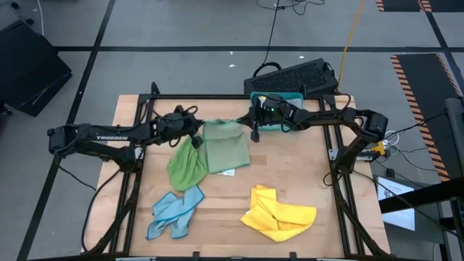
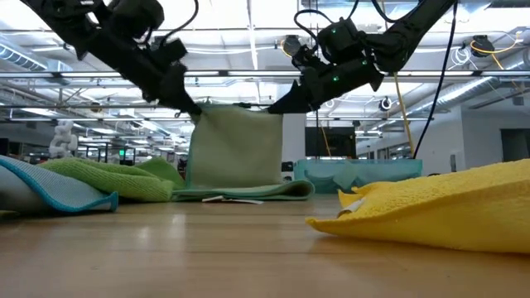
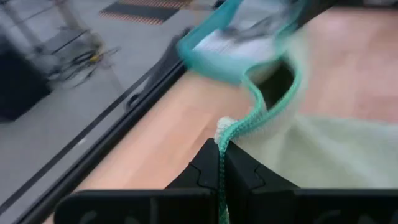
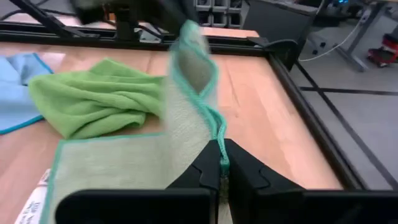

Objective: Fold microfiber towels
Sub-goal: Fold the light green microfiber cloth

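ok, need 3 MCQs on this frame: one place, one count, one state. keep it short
1. Where does the yellow towel lie?
A. On the near right part of the table
B. Inside the teal tray
C. Under the left arm

2. How many towels show on the table?
A. Two
B. Four
C. Six

3. What is the state of the pale green towel?
A. Lying flat, untouched
B. Far edge lifted by both hands
C. Rolled into a ball

Answers:
1. A: the high view shows it near the front right, apart from the others.
2. B: pale green, bright green towel, light blue towel, yellow.
3. B: the left hand and right hand each pinch a corner, holding the edge up.
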`<state>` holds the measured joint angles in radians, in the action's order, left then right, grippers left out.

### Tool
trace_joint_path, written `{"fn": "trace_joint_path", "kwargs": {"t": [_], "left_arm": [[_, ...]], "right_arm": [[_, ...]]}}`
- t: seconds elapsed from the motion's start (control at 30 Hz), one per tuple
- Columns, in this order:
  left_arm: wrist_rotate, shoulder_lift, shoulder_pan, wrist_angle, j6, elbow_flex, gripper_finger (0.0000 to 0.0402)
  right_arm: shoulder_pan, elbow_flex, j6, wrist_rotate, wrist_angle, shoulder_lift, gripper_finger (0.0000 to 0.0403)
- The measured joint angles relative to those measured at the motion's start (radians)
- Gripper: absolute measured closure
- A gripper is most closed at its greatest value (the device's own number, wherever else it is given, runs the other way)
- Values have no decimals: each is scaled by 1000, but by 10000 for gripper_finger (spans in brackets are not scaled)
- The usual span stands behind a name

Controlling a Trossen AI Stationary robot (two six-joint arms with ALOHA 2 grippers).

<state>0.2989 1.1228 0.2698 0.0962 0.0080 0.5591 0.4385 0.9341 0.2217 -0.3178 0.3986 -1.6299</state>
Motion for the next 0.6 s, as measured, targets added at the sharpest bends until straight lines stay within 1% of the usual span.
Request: {"fn": "trace_joint_path", "kwargs": {"t": [0.13, 0.23, 0.4, 0.5, 0.6], "left_arm": [[-9, -5, -23, -5, -18, 0, 394], [-31, 0, -24, -49, -62, 0, 394], [-107, 37, -29, -167, -146, 0, 394], [-142, 50, -54, -184, -168, 0, 394], [-166, 58, -93, -153, -169, 0, 394]], "right_arm": [[0, 0, 1, 2, 11, 0, 398], [-2, 0, -36, -4, 4, 0, 398], [-21, 1, -132, -130, -115, -6, 398], [-46, 1, -186, -154, -129, -25, 398], [-77, 1, -209, -162, -145, -42, 398]]}}
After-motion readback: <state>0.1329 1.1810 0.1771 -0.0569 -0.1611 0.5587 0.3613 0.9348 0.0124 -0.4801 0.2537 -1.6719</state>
